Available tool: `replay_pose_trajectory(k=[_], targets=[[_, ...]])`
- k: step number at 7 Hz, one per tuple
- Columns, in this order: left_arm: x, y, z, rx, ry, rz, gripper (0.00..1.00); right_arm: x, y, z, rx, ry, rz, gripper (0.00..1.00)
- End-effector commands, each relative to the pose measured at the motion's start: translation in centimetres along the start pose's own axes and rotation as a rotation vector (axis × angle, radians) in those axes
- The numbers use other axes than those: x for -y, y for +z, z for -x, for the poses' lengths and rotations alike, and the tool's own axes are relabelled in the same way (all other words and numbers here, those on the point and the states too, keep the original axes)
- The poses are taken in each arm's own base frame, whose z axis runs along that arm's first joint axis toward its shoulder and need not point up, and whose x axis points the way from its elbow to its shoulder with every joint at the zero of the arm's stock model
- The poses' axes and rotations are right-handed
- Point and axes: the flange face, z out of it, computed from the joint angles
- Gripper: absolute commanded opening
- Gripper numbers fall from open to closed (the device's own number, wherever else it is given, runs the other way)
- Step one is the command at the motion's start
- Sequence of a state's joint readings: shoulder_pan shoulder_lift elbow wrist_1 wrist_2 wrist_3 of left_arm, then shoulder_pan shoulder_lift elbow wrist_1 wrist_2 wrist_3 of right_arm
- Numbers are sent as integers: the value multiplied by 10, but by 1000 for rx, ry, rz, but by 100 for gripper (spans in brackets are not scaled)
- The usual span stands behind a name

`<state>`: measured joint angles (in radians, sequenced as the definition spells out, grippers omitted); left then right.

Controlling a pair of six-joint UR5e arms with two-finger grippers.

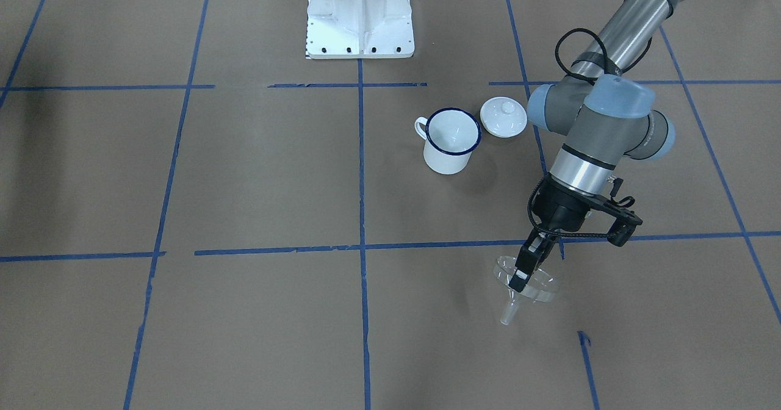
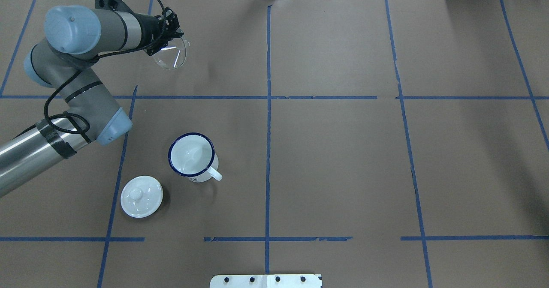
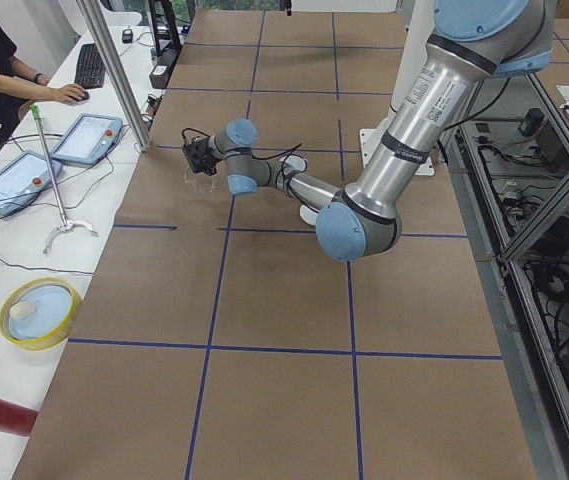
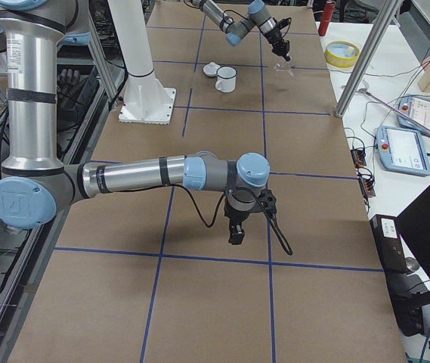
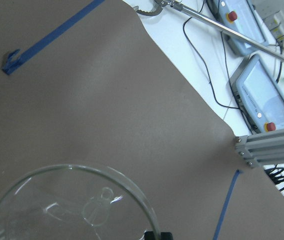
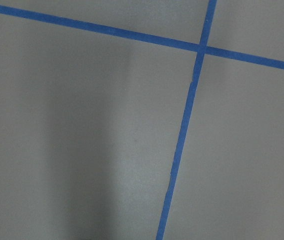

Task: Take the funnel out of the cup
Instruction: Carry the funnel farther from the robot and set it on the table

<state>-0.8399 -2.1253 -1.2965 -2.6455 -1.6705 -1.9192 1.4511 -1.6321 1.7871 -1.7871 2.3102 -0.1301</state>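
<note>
The clear funnel [image 1: 532, 283] is out of the cup and hangs tilted from my left gripper [image 1: 518, 279], spout down, low over the brown table far from the robot's base. The left gripper is shut on the funnel's rim; it also shows in the overhead view [image 2: 170, 43] with the funnel [image 2: 173, 55]. The left wrist view shows the funnel's bowl [image 5: 72, 205] from above. The white cup [image 1: 451, 138] with a dark blue rim stands upright and empty, apart from the gripper, also in the overhead view [image 2: 191, 156]. My right gripper [image 4: 236, 227] shows only in the exterior right view and at the very top edge of the exterior left view; I cannot tell whether it is open.
A white domed lid [image 1: 503, 116] with a knob lies beside the cup, also in the overhead view [image 2: 141, 196]. The robot's white base plate [image 1: 360, 19] is at the robot's side. A yellow bowl [image 3: 39, 310], a metal post [image 3: 114, 70] and operators' panels sit beyond the table's far edge.
</note>
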Motion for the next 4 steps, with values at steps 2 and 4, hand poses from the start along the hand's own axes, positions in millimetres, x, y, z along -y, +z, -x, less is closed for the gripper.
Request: replay_pose_trajectory(k=[2,4], targets=[[-23,17,37,-89,12,24,0,0,0,0,0,1,0,100],[-36,22,47,-95,16,48,0,0,0,0,0,0,0,100]])
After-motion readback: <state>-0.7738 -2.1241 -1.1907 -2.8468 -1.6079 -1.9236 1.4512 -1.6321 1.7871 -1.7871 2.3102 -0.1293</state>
